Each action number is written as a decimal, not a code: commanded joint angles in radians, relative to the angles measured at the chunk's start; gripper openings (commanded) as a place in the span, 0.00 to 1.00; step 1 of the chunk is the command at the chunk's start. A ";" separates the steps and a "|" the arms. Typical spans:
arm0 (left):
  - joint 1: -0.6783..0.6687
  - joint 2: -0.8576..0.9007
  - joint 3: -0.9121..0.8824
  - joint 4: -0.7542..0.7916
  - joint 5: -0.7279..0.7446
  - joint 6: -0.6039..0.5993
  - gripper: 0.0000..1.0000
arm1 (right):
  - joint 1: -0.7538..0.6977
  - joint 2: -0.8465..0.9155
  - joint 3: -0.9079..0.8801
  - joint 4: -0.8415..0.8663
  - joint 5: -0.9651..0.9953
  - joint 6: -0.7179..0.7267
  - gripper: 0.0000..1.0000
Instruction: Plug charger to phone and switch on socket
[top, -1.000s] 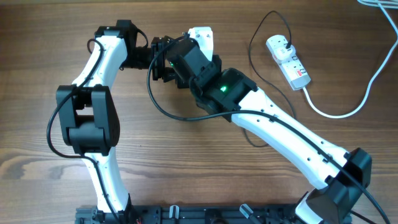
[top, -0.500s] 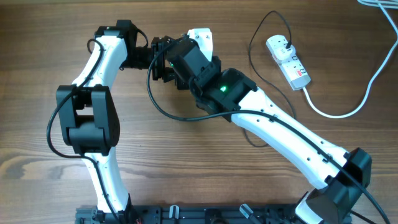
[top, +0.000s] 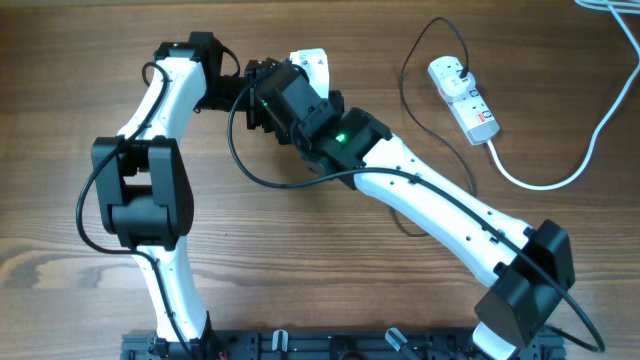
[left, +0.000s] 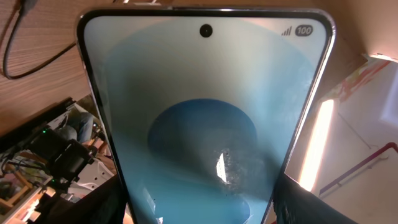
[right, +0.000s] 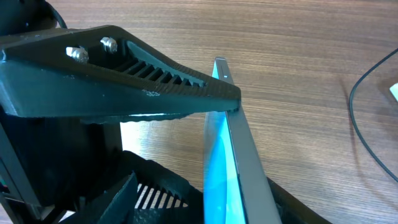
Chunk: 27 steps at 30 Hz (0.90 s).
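The phone fills the left wrist view, its pale cyan screen facing the camera. My left gripper is shut on its two long sides. In the right wrist view the phone shows edge-on and runs between the jaws of my right gripper, which is still part open. Overhead, both grippers meet at the back centre, and the right gripper's white bracket sticks out. The charger's black cable runs from its white plug head in the socket. The connector tip is hidden.
The socket's thick white cord curves off to the right edge. A black cable loop hangs below the two grippers. My left gripper's finger crosses the top of the right wrist view. The table is brown wood.
My right arm has swung a little to the left and back. The right gripper's white bracket has shifted left with it. The left arm has hardly moved.
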 joint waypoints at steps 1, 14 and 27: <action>-0.004 -0.048 0.022 -0.003 0.056 0.013 0.66 | -0.002 -0.027 0.016 0.003 0.037 -0.022 0.63; -0.004 -0.048 0.022 0.008 0.056 0.012 0.66 | -0.002 -0.072 0.016 -0.012 0.005 -0.010 0.53; -0.004 -0.048 0.022 0.008 0.056 0.012 0.66 | -0.002 -0.071 0.016 -0.031 0.005 0.042 0.39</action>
